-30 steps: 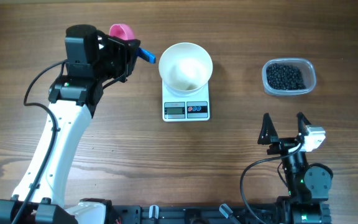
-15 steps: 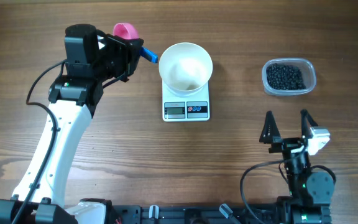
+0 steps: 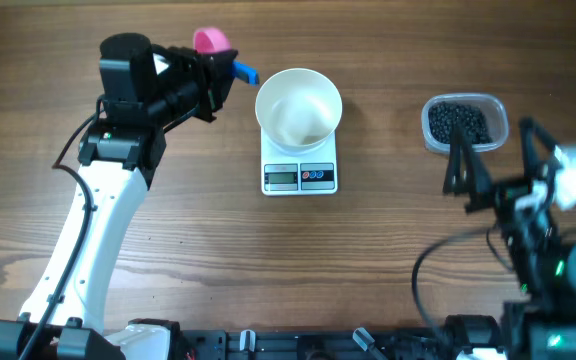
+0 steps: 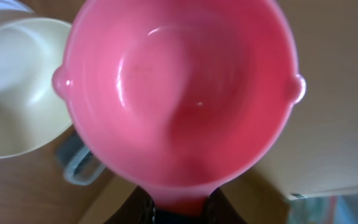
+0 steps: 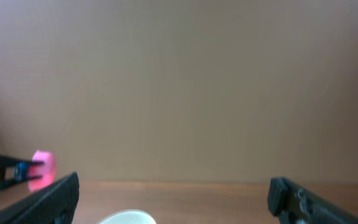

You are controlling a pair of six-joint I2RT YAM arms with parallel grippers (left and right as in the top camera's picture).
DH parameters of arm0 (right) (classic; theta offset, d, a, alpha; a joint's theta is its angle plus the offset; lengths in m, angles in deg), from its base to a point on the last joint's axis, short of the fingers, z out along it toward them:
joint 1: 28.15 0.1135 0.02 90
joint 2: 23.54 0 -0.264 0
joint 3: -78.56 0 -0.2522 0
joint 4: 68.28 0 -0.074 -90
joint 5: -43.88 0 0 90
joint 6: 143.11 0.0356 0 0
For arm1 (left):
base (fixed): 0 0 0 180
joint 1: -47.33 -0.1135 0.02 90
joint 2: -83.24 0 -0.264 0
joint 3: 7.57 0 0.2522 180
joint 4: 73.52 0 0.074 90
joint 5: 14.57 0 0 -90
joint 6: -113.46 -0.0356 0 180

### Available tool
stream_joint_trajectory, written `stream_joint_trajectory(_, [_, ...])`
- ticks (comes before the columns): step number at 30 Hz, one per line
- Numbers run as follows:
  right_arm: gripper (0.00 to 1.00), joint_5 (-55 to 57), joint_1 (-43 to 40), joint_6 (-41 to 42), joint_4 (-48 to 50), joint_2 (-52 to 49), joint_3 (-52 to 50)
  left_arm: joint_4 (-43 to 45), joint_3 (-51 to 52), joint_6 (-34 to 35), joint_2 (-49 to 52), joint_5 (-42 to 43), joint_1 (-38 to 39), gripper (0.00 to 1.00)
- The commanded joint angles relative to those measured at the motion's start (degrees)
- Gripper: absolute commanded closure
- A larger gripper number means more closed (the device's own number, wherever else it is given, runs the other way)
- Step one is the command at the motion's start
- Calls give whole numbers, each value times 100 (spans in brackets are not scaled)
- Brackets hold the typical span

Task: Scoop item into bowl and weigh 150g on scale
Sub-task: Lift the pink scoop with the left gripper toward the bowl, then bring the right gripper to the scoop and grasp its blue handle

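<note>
There is one round white deep bowl [image 3: 299,108], one white square digital scale [image 3: 300,177], one pink plastic scoop [image 3: 211,41] and one clear plastic tub [image 3: 427,128]. The small black beans [image 3: 458,122] are too many to count.

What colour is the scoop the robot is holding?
The scoop is bright pink, and it is empty. The left wrist view shows it best.

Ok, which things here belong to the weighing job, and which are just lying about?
In the job: pink scoop, held by the left gripper; white bowl on the scale; black beans in the clear tub.
Lying about: nothing I can see; a blue piece beside the scoop is unclear.
</note>
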Motion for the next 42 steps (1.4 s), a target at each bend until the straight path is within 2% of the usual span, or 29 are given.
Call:
stream_joint_trajectory(1, [0,-678,4,2,-721,-1397,1438,459,-70,315,-85,-101,4,96])
stream_joint_trajectory(7, [0,-1187,4,-4,-2057,-3626,3694,601,-70,282,-83,-1130,-17,96])
stream_joint_trajectory(9, [0,-1373,4,385,-1932,-3989,3794,588,-70,267,-83,-1478,-15,96])
stream_joint_trajectory(14, [0,-1646,4,2114,-1659,-4706,3794,555,-70,267,-83,-2345,-17,96])
stream_joint_trajectory(18, [0,-1596,4,2271,-1725,-5136,3792,555,-70,-46,-55,-2358,-15,96])
stream_joint_trajectory(22, [1,-1471,4,2553,-2577,-5648,3794,396,-70,-168,68,-2354,-15,96])
stream_joint_trajectory(26, [0,-2479,35,2409,-2378,-5925,3792,339,-70,-173,175,-2350,-9,96])
stream_joint_trajectory(31, [0,-3091,319,2406,-1270,-5947,3794,339,-70,-229,262,-2142,-9,96])
stream_joint_trajectory(33, [0,-3307,616,2079,-844,-5947,3792,341,-70,-363,315,-1897,37,96])
stream_joint_trajectory(42, [0,-3235,1436,1276,-752,-5947,3794,503,-70,-136,551,-1338,608,96])
